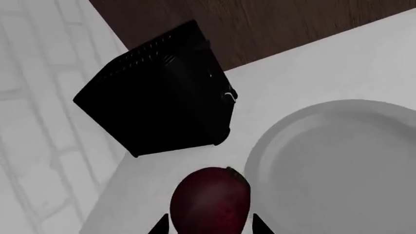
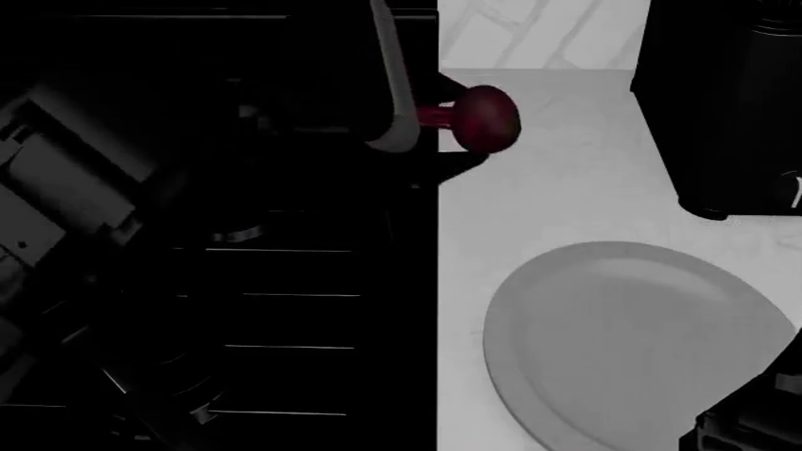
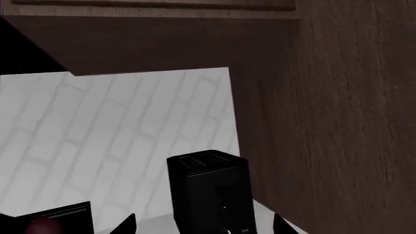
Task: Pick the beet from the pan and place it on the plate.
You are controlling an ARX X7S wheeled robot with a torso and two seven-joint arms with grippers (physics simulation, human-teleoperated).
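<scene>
My left gripper point(image 1: 209, 228) is shut on the beet point(image 1: 211, 200), a dark red-purple root gripped between two black fingertips. In the head view the beet point(image 2: 486, 117) hangs above the white counter, just past the stove's edge and beyond the far-left rim of the plate point(image 2: 626, 338). The light grey plate point(image 1: 338, 161) lies empty, with the beet just outside its rim. I cannot make out the pan against the black stove point(image 2: 251, 319). My right gripper point(image 3: 202, 226) stands open, raised and empty, facing the toaster.
A black toaster point(image 2: 727, 103) stands on the counter at the back right, close to the plate; it also shows as toaster point(image 1: 156, 97) and toaster point(image 3: 211, 192). A white tiled wall point(image 3: 97, 136) backs the counter. A wooden cabinet side point(image 3: 338, 122) rises on the right.
</scene>
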